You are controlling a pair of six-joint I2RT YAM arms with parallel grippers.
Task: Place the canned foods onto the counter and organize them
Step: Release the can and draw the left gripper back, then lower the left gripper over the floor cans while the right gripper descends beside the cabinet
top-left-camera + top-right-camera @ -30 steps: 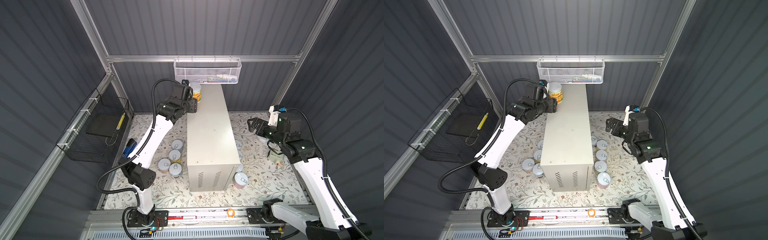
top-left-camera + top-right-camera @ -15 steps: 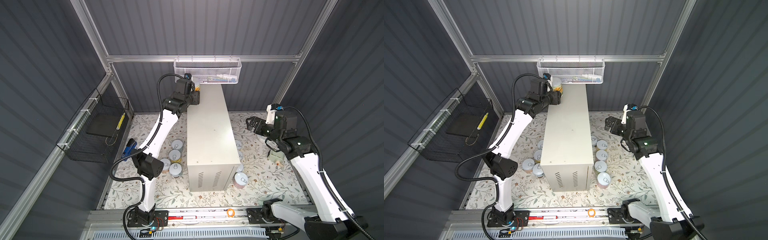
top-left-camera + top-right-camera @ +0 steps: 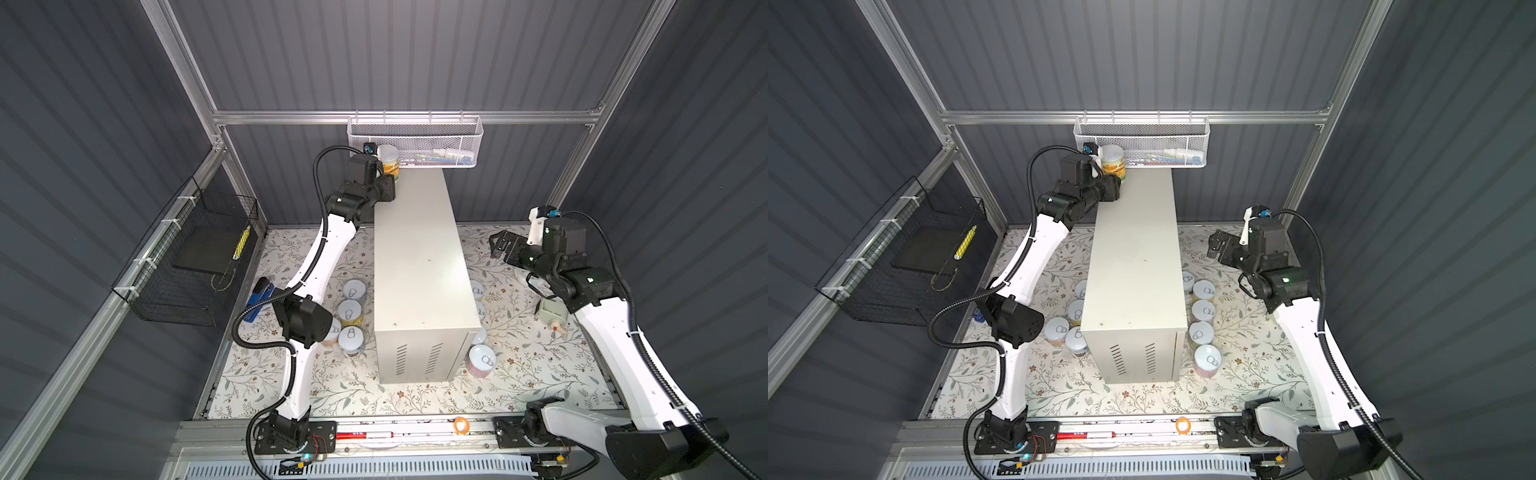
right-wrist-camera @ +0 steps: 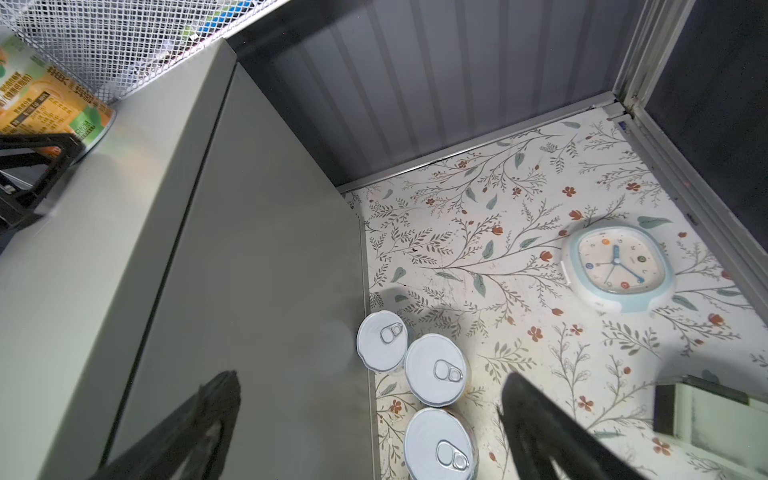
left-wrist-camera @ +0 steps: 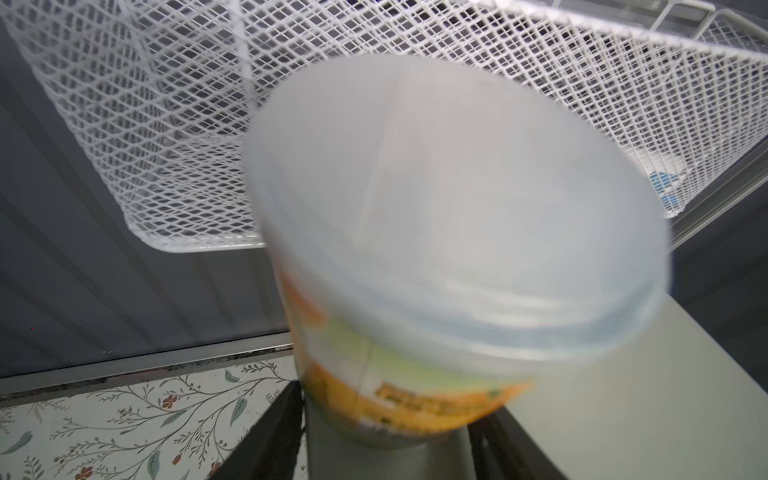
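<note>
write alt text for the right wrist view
Seen past the open right gripper, three silver-lidded cans stand on the floral surface beside the beige counter. A clock lies nearby; an orange-labelled can stands on the counter.

Bright, even light with soft shadows; top views sharp, but the left wrist view smears the can [image 5: 436, 249].

Just beyond the left hand [image 3: 1116, 186], the can [image 3: 1113, 166] wears a glossy printed paper label; its pale lid is too blurred to judge. Beneath it the surface [image 3: 1133, 257] is smooth painted sheet metal with a soft sheen. Above that hand, the basket [image 3: 1142, 139] is white-coated wire mesh. Below the right hand [image 4: 368, 376], three cans [image 4: 434, 370] show matt silver metal lids; the floral liner [image 4: 519, 199] looks matt.
</note>
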